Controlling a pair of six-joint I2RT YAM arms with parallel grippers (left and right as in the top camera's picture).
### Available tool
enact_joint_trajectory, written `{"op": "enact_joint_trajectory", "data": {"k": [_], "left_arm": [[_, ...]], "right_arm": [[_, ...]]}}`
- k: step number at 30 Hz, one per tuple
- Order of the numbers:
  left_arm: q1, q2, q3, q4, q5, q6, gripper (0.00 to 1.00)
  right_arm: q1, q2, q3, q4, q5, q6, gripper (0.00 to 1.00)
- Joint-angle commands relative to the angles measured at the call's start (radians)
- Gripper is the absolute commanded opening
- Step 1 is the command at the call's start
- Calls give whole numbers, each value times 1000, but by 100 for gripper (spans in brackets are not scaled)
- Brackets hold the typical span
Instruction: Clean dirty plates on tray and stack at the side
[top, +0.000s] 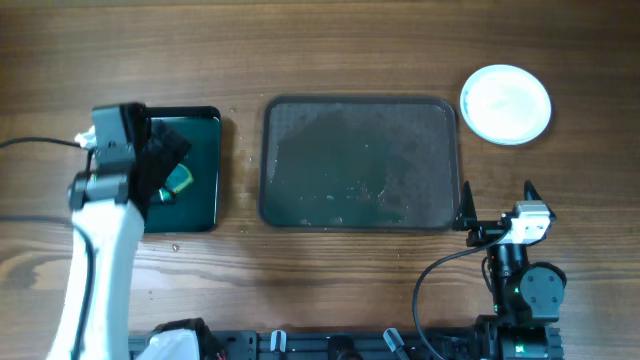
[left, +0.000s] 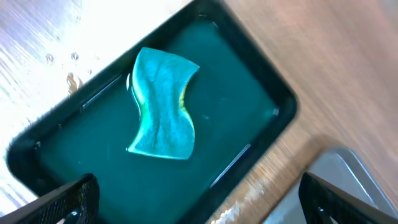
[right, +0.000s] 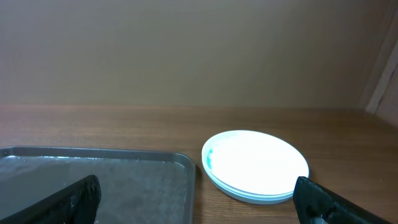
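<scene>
The plates (top: 506, 103) sit in one stack on the wood to the right of the tray; the stack also shows in the right wrist view (right: 255, 165). The tray (top: 360, 163) is dark grey, wet and holds no plates; its corner shows in the right wrist view (right: 124, 180). My left gripper (left: 196, 199) is open and empty above the small black tray (top: 205, 170), just short of the green sponge (left: 163, 106). My right gripper (right: 196, 199) is open and empty, near the table's front right, just to the right of the tray's front right corner.
The small black glossy tray (left: 249, 118) holds teal water and the sponge (top: 178, 180). My left arm (top: 100, 260) reaches in from the front left. The right arm's base (top: 520, 290) stands at the front right. A black rail (top: 340, 345) runs along the front edge.
</scene>
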Motion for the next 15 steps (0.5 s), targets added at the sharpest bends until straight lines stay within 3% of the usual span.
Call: {"op": "enact_joint_trajectory", "data": {"k": [1,6,10,15], "left_arm": [[-28,-226,-145,72,10,215,100],[-33,-628,-454,273,66,238,100],[-34,-941,-646,346,127,240,100],[-34,-1046,-719,406,188,321,100]], "right_arm": [[3,-6,-1,3,3,22,100],[3,-6,-1,3,3,22,100],[3,-6,-1,3,3,21,100],[3,-6,-1,3,3,22,100]]}}
